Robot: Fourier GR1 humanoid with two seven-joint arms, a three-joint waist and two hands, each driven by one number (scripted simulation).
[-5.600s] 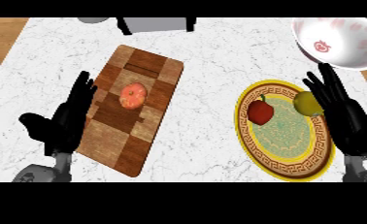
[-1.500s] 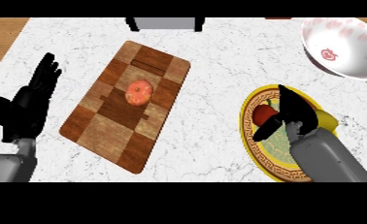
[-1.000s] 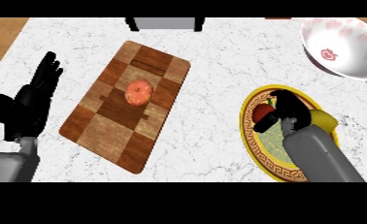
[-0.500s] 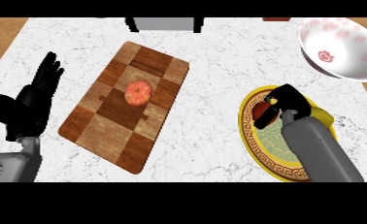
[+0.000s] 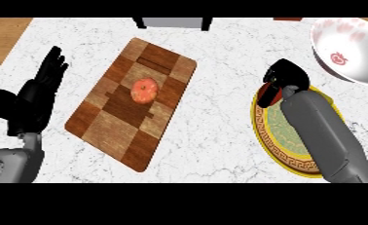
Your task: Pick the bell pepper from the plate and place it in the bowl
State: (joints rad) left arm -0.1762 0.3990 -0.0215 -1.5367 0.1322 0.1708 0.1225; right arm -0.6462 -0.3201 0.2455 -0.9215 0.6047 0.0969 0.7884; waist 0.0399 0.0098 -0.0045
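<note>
The pepper [image 5: 268, 94] showed only as a red sliver under the right hand [image 5: 286, 74], whose black fingers were curled down over it and clamped on it. It sat just above the upper left rim of the plate [image 5: 267, 141]; whether it touched the plate could not be told. The grey right forearm [image 5: 323, 134] ran back from the hand toward the lower right, lying across the plate and hiding much of its green middle, so only a strip of it and the yellow patterned rim showed on the side nearer the board. Up and to the right of the right hand, near it but apart, the white bowl [image 5: 343, 53] with its red marks stood at the picture's edge. Well to the left of that hand, a wooden board [image 5: 108, 126] lay aslant on the marbled worktop [image 5: 215, 117], and a small orange-red tomato [image 5: 144, 90] rested on the board's middle. Farther left, beyond the board, the left hand [image 5: 36, 97] was held up at the edge, its fingers straight and spread, holding nothing and touching neither board nor fruit.
</note>
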